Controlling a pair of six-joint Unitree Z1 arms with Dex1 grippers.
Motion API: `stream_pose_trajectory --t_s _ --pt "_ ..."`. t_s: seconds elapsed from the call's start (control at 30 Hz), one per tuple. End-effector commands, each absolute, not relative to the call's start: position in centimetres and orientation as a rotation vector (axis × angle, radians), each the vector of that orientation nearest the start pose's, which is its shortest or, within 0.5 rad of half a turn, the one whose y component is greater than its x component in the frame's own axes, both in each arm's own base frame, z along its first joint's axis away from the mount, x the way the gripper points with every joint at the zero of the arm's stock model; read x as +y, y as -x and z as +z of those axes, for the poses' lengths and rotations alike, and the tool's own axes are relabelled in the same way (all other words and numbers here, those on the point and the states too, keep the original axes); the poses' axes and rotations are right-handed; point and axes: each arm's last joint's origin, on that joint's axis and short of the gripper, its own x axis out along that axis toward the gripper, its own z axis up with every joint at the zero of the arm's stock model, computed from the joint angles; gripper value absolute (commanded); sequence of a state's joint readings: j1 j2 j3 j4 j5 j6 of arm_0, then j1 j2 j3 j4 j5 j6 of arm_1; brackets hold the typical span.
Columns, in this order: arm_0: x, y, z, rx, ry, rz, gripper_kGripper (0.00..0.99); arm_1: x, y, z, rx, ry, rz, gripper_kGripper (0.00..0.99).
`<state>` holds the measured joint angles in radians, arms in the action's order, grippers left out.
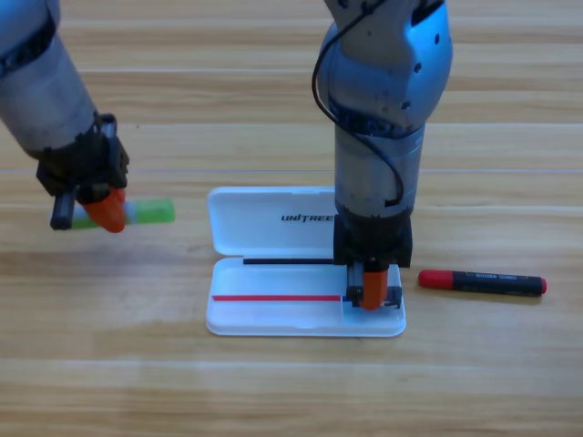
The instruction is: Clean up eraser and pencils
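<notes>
Green pencil (150, 213) is near the surface's left edge, at the left gripper; whether its fingers are closed I cannot tell. Right gripper (369, 293) points into the white case (264, 223), grip unclear, eraser unseen. Black pencil (483, 282) waits beside the case. Lift the green pencil level.

1 camera only, the high view. Fixed above the wooden plank worktop (273, 391), tilted down and looking toward the arms' side. Both grey arms enter from the top edge: left one at the upper left corner, right one near top centre. Fairly close framing: worktop fills the whole picture, no edge of it visible, arm bodies cropped at the top. The open white plastic case (273, 238) sits about centre frame, slightly low. The arms loom large near the top edge. No 2nd view, so no overlap to report.
</notes>
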<state>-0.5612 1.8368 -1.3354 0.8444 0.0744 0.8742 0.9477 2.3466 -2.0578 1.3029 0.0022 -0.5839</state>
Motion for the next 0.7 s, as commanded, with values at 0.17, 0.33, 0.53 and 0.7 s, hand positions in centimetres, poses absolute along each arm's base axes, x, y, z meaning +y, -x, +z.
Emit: stream_pose_trajectory --t_s 0.17,0.33,0.53,0.7 --pt "-19.0 -27.2 29.0 1.028 -1.183 -0.984 0.000 39.1 -27.1 19.0 1.324 1.244 1.196 0.488" --pt "-19.0 -26.9 29.5 1.024 -1.186 -0.983 0.000 38.8 -26.9 20.5 1.297 1.234 1.195 0.755" --pt "-19.1 -26.8 29.6 1.025 -1.185 -0.985 0.000 37.0 -25.5 26.1 1.224 1.183 1.220 0.779" --pt "-19.8 -26.5 30.6 1.003 -1.188 -0.998 0.000 33.7 -23.1 30.5 1.181 1.156 1.225 0.779"
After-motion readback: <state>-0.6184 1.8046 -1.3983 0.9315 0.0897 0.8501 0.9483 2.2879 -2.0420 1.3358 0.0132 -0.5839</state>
